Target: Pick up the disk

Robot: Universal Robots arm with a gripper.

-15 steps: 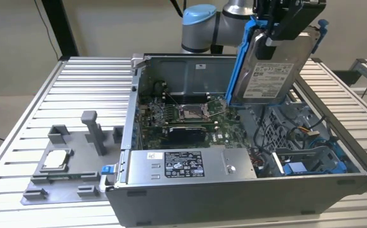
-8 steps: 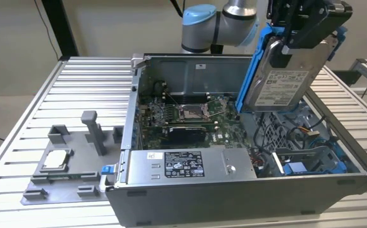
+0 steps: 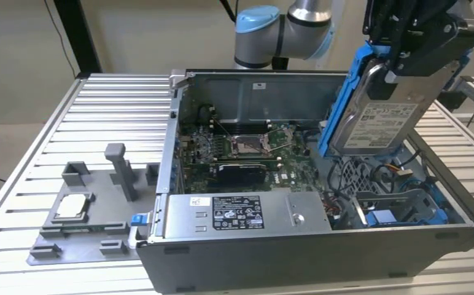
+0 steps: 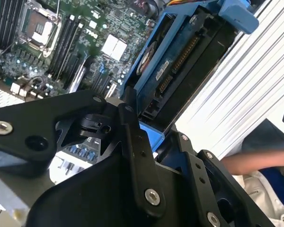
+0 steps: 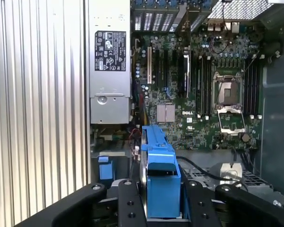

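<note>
Above case: silver, blue-framed disk, hand-clamped.

We see a silver disk with a white printed label in a blue frame, a black pincer, a green motherboard, a grey box bearing a black label, a grey ribbed surface and a grey fixture.
</note>
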